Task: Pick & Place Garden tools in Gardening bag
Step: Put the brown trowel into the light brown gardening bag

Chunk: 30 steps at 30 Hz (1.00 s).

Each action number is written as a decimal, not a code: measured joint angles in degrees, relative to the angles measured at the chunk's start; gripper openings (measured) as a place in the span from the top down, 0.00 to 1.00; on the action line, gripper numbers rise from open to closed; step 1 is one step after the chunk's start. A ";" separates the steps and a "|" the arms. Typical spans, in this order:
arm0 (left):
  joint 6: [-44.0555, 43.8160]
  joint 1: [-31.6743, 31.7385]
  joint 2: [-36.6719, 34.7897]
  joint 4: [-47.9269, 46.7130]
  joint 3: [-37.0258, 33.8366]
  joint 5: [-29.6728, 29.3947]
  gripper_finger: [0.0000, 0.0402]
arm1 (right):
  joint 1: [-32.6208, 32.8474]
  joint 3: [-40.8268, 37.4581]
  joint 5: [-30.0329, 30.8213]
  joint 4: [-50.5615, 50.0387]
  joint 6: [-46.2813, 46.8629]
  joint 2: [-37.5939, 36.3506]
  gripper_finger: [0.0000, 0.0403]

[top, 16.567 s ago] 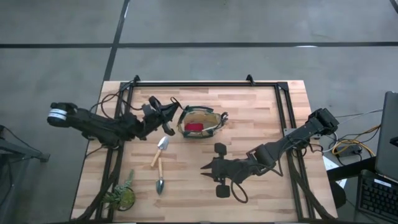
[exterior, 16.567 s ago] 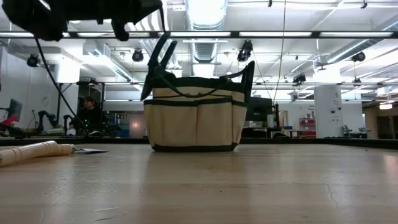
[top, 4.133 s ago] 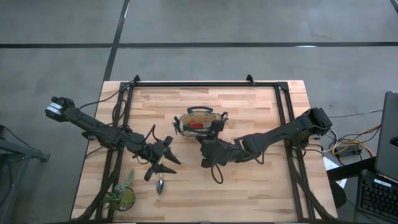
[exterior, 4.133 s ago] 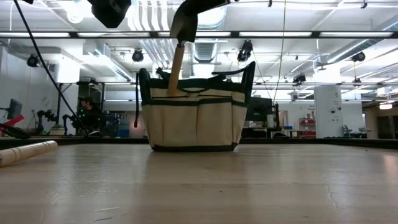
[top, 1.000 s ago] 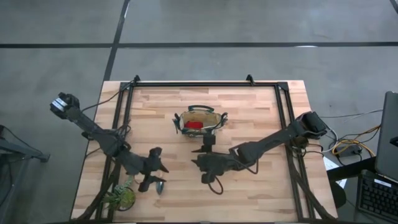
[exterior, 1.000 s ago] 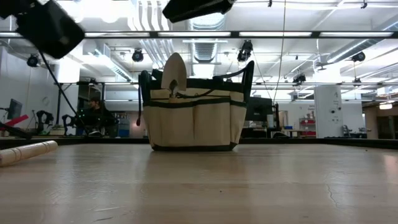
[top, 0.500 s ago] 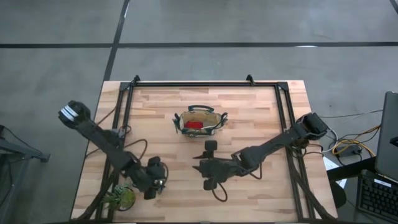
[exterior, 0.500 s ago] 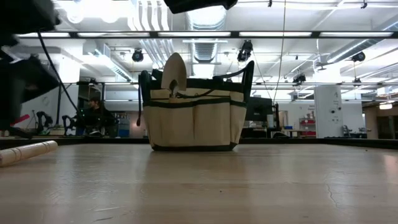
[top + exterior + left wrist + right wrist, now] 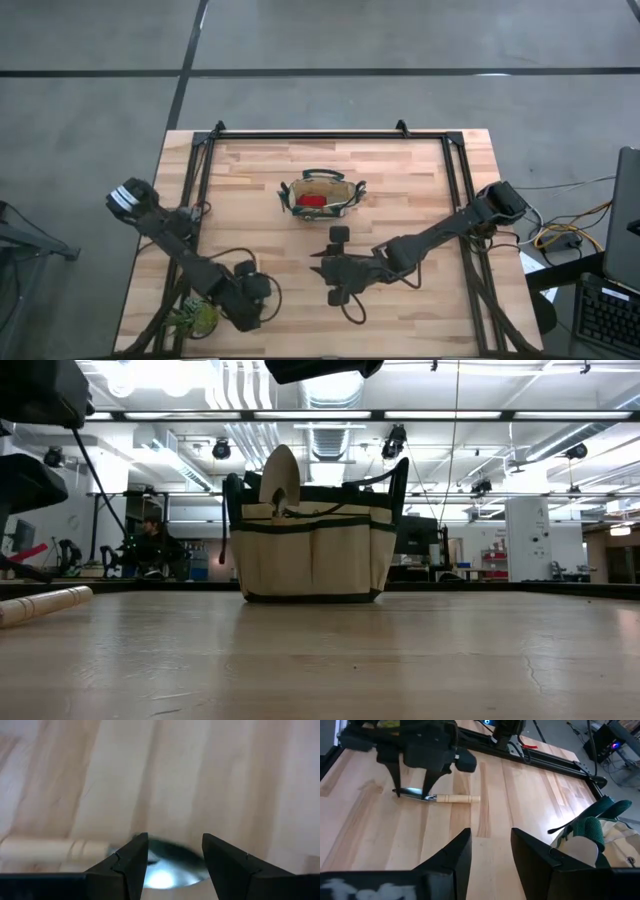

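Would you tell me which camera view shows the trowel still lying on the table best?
The right wrist view: the whole trowel shows under the open left gripper. The left wrist view shows part close up, the low view only its handle, the high view hides it.

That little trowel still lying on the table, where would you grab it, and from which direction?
Probably from straight above, at the neck where the trowel's silver blade meets its pale wooden handle. It lies flat on the table, so only its upper side is free. The left gripper hangs over that spot, fingers open either side of the blade.
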 joint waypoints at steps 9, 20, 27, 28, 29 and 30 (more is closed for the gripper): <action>-5.48 0.04 4.64 -4.34 6.13 -0.80 0.53 | 0.00 -0.16 -0.10 0.14 0.00 0.00 0.67; -9.23 0.41 8.91 -8.92 6.54 -0.37 0.53 | 0.09 -0.16 -0.17 0.20 -0.02 0.02 0.71; -7.35 0.29 7.66 -8.90 6.54 0.05 0.53 | 0.09 -0.25 -0.16 0.31 -0.22 0.02 0.74; -6.53 0.26 7.39 -8.89 6.54 0.59 0.53 | 0.09 -0.26 -0.16 0.31 -0.22 0.02 0.74; -5.59 0.24 7.03 -8.93 6.54 1.49 0.53 | 0.09 -0.25 -0.17 0.31 -0.20 0.02 0.75; -4.54 0.20 6.63 -8.95 6.54 1.96 0.53 | 0.09 -0.27 -0.17 0.31 -0.19 0.02 0.75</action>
